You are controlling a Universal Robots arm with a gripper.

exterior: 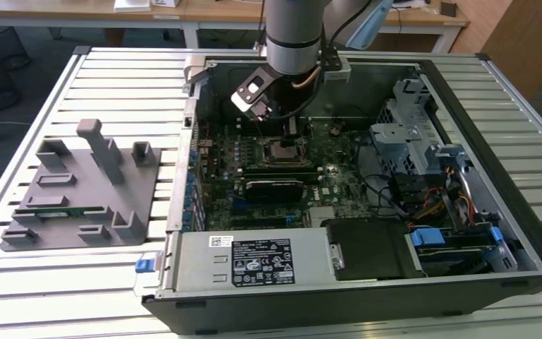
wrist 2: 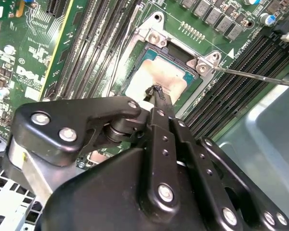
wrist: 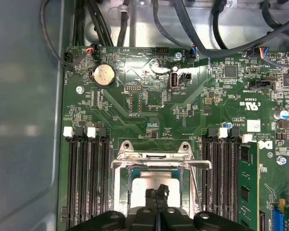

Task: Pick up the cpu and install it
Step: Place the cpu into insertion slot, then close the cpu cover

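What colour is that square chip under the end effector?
The cpu is dull silver on top, seen best in the second wrist view.

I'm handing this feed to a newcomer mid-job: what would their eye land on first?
First, the arm reaching down into the open computer case in the exterior view. In the first wrist view the gripper, shut, sits right over the cpu, which lies in the metal socket frame. On the exterior view's left, a grey fixture lies on the slatted table.
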